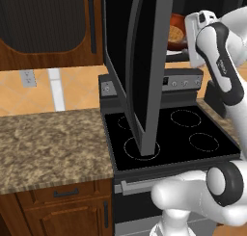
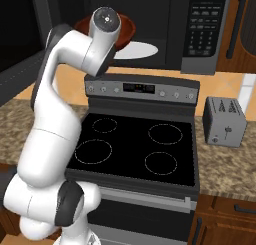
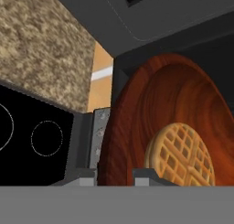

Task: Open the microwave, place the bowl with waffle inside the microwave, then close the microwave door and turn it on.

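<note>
Kitchen first, from the left base view: speckled brown granite worktop (image 1: 48, 143) on wooden cabinets, tan tiled wall behind, and a black glass-top stove (image 1: 169, 134) set into it. The microwave door (image 1: 140, 61) is swung wide open and seen nearly edge-on, so its long axis runs straight up and down, its bottom edge hanging over the stove's left burners. Past its edge you just catch the bowl with waffle (image 1: 176, 33) up at microwave height, next to the arm's white wrist.

Right base view gives what that one hides: the microwave (image 2: 200, 26) sits above the stove with its cavity open, white turntable plate (image 2: 137, 50) inside and the button panel on the right. The reddish bowl peeks out behind the arm's elbow, above the left part of the plate; whether it's touching the plate I can't tell. A small grey toaster (image 2: 225, 121) stands on the worktop right of the stove.

Hand view is up close: the gripper (image 3: 119, 176) has its fingertips pinching the bowl's rim, one either side of the wall. The waffle (image 3: 183, 154) lies flat in the bowl, with the stove burners well below.
</note>
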Motion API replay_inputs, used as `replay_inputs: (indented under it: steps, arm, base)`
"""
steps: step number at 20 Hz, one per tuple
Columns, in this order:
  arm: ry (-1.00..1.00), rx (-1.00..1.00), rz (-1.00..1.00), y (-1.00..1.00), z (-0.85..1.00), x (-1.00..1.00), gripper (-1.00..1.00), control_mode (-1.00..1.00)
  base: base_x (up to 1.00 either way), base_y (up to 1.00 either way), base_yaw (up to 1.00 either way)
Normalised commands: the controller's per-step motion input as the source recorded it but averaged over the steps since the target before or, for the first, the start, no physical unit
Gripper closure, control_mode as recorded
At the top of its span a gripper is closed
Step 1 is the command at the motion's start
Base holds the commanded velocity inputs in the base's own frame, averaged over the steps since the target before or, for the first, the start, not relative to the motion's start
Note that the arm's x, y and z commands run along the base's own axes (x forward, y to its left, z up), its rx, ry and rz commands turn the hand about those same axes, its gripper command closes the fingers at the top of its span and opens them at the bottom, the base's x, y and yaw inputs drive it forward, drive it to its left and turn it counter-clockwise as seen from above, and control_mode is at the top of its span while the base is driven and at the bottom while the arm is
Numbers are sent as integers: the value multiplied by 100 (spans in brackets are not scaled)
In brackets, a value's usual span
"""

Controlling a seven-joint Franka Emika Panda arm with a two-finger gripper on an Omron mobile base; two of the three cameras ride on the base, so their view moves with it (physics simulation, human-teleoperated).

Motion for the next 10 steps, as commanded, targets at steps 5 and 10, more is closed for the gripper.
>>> replay_inputs:
  steps: [5, 10]
  arm:
    - [9, 0, 0, 0, 0, 45, 100, -100]
    - [12, 0, 0, 0, 0, 37, 100, -100]
  base:
    - [0, 0, 0]
    - [0, 0, 0]
